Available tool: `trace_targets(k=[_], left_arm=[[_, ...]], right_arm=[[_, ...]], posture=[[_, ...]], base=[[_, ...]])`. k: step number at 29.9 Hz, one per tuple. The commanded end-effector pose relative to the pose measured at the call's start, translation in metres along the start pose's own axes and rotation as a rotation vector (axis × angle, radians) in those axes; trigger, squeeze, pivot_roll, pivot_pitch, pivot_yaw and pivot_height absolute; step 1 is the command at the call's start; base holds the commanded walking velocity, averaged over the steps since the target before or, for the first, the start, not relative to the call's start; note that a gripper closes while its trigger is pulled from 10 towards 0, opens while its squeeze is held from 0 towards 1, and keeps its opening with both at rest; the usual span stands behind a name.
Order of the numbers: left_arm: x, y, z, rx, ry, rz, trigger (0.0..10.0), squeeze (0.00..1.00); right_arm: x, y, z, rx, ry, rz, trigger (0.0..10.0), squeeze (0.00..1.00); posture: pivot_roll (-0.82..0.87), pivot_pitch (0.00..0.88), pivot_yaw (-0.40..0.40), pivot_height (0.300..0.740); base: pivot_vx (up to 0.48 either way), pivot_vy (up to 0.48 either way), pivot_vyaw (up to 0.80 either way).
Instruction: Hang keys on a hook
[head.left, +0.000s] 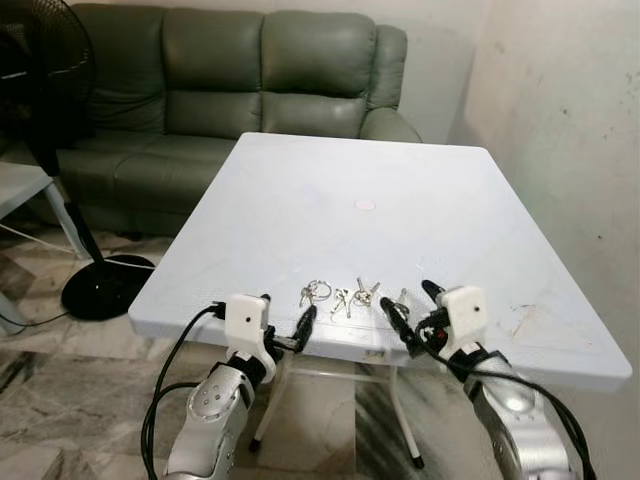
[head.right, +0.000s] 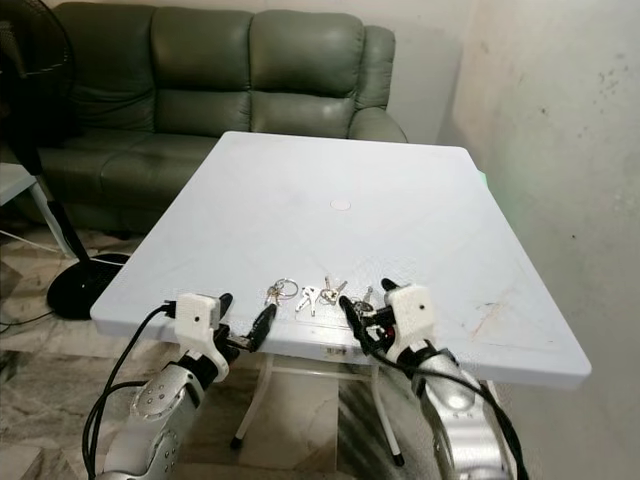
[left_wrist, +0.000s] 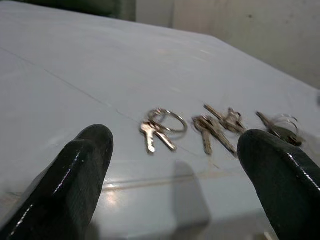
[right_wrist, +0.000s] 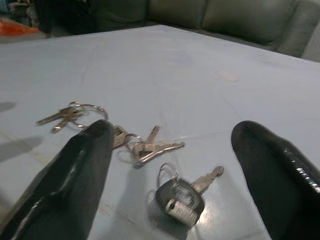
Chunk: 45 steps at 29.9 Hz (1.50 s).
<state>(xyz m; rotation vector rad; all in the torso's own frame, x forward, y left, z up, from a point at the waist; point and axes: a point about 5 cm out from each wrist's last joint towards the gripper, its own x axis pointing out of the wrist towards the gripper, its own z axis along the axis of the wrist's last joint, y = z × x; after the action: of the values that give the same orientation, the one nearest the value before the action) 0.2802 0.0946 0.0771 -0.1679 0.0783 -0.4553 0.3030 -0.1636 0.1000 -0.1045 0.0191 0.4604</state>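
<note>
Several silver keys lie in a row near the front edge of the white table (head.left: 420, 190). A bunch on a ring (head.left: 315, 292) is leftmost, then two small bunches, then a key with a dark head (right_wrist: 180, 199) on the right. My left gripper (head.left: 287, 314) hovers open at the table's edge, just in front of the ring bunch (left_wrist: 161, 127). My right gripper (head.left: 413, 307) is open too, with its fingers on either side of the dark-headed key (head.left: 400, 298) and slightly above it. Neither gripper holds anything.
A green leather sofa (head.left: 250, 70) stands behind the table. A black pedestal fan (head.left: 50, 110) is at the left on the marble floor, next to the corner of another pale table (head.left: 15, 185). A bare wall (head.left: 570, 110) runs close along the table's right side.
</note>
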Motion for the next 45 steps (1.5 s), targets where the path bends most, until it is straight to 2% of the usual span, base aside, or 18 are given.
trace_targets(k=[1, 11, 15, 16, 17, 19, 20, 21, 22, 30, 31, 32, 33, 34, 35, 45], left_arm=[[-0.001, -0.005, 0.004, 0.023, 0.0, -0.035, 10.0, 0.0], [-0.004, -0.009, 0.006, 0.034, 0.009, -0.062, 10.0, 0.0], [-0.004, -0.009, 0.008, 0.039, 0.009, -0.065, 10.0, 0.0], [-0.003, -0.009, 0.008, 0.036, 0.008, -0.063, 10.0, 0.0], [-0.003, -0.009, 0.008, 0.033, 0.007, -0.062, 10.0, 0.0], [-0.003, -0.009, 0.008, 0.033, 0.008, -0.062, 10.0, 0.0], [-0.003, -0.009, 0.008, 0.034, 0.008, -0.061, 10.0, 0.0], [-0.002, -0.01, 0.009, 0.034, 0.008, -0.061, 10.0, 0.0], [-0.002, -0.01, 0.009, 0.033, 0.008, -0.06, 10.0, 0.0], [-0.003, -0.011, 0.009, 0.031, 0.011, -0.058, 10.0, 0.0], [-0.003, -0.011, 0.009, 0.03, 0.013, -0.055, 10.0, 0.0], [-0.003, -0.011, 0.009, 0.027, 0.012, -0.056, 10.0, 0.0], [-0.003, -0.011, 0.009, 0.029, 0.012, -0.055, 10.0, 0.0], [-0.003, -0.011, 0.009, 0.032, 0.012, -0.055, 10.0, 0.0], [-0.003, -0.011, 0.009, 0.031, 0.012, -0.053, 10.0, 0.0], [-0.003, -0.012, 0.008, 0.024, 0.013, -0.048, 10.0, 0.0]], right_arm=[[0.006, -0.002, -0.001, -0.002, 0.016, 0.05, 10.0, 0.0], [0.02, -0.006, -0.004, 0.004, 0.062, 0.191, 10.0, 0.0], [0.021, -0.009, -0.004, -0.001, 0.065, 0.201, 10.0, 0.0], [0.021, -0.012, -0.004, -0.008, 0.062, 0.195, 6.1, 0.0], [0.021, -0.014, -0.004, -0.014, 0.066, 0.181, 4.7, 0.0], [0.021, -0.015, -0.005, -0.009, 0.067, 0.176, 4.8, 0.0], [0.021, -0.016, -0.005, -0.005, 0.064, 0.178, 0.0, 0.0], [0.021, -0.016, -0.005, -0.014, 0.069, 0.177, 3.3, 0.0], [0.021, -0.017, -0.006, -0.027, 0.08, 0.171, 10.0, 0.0], [0.021, -0.019, -0.01, -0.039, 0.094, 0.195, 10.0, 0.0], [0.021, -0.02, -0.011, -0.047, 0.101, 0.197, 5.3, 0.0], [0.02, -0.019, -0.011, -0.05, 0.098, 0.207, 5.3, 0.0], [0.02, -0.019, -0.012, -0.051, 0.098, 0.215, 1.8, 0.0], [0.019, -0.019, -0.012, -0.053, 0.1, 0.222, 1.8, 0.0], [0.018, -0.019, -0.013, -0.048, 0.096, 0.239, 0.0, 0.0], [0.016, -0.022, -0.014, -0.038, 0.09, 0.252, 0.0, 0.0]], posture=[[-0.02, 0.022, -0.031, 0.74], [0.0, 0.053, -0.033, 0.74], [0.01, 0.054, -0.033, 0.74], [0.0, 0.055, -0.034, 0.74], [0.0, 0.055, -0.034, 0.74], [0.0, 0.055, -0.034, 0.74], [0.0, 0.055, -0.035, 0.74], [0.0, 0.055, -0.035, 0.74], [0.0, 0.055, -0.035, 0.74], [0.01, 0.06, -0.037, 0.74], [0.01, 0.06, -0.037, 0.74], [0.01, 0.063, -0.04, 0.74], [0.01, 0.063, -0.04, 0.74], [0.01, 0.062, -0.041, 0.74], [0.01, 0.063, -0.042, 0.74], [0.01, 0.061, -0.043, 0.74]], base=[[0.0, 0.0, 0.0], [0.0, 0.0, 0.0], [0.0, 0.0, 0.0], [0.0, 0.0, 0.0], [0.0, 0.0, 0.0], [0.0, 0.0, 0.0], [0.0, 0.0, 0.0], [0.0, 0.0, 0.0], [0.0, 0.0, 0.0], [0.0, 0.0, 0.0], [0.0, 0.0, 0.0], [0.0, 0.0, 0.0], [0.0, 0.0, 0.0], [0.0, 0.0, 0.0], [0.0, 0.0, 0.0], [0.0, 0.0, 0.0]])
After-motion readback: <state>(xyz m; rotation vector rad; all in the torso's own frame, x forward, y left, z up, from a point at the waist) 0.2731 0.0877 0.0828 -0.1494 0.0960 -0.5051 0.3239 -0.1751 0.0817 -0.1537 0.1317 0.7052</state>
